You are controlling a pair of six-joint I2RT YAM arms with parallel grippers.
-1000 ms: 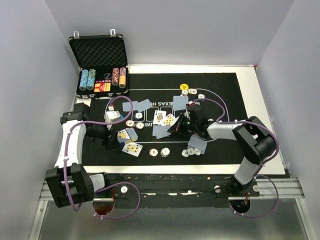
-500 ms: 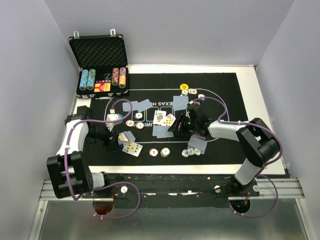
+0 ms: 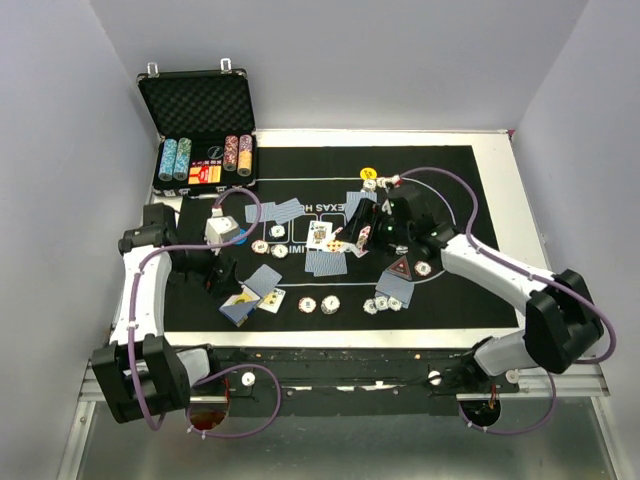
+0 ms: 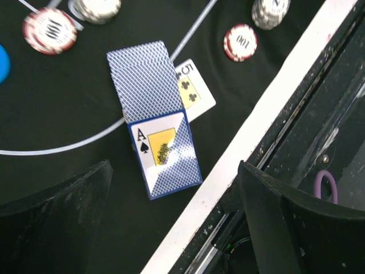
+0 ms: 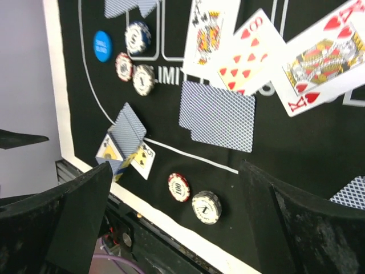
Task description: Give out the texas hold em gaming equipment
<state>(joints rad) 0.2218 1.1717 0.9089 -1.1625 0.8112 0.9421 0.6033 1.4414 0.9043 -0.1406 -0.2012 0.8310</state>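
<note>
The left gripper (image 4: 174, 171) stands wide and empty above blue-backed playing cards (image 4: 145, 80) at the near edge of the black mat (image 4: 51, 114), an ace of spades (image 4: 157, 149) showing. The right gripper (image 5: 175, 168), equally wide, hovers over the mat's printed "LIMIT"; a blue button (image 5: 102, 45) toward the mat's left end reads "SMALL BLIND".

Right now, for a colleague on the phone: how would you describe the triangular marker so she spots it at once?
On the black mat, look at the right half, beside the right arm. The dark red triangular marker lies flat there, a blue-backed card on its near side and a round chip to its right. It is the only three-cornered piece there.
</note>
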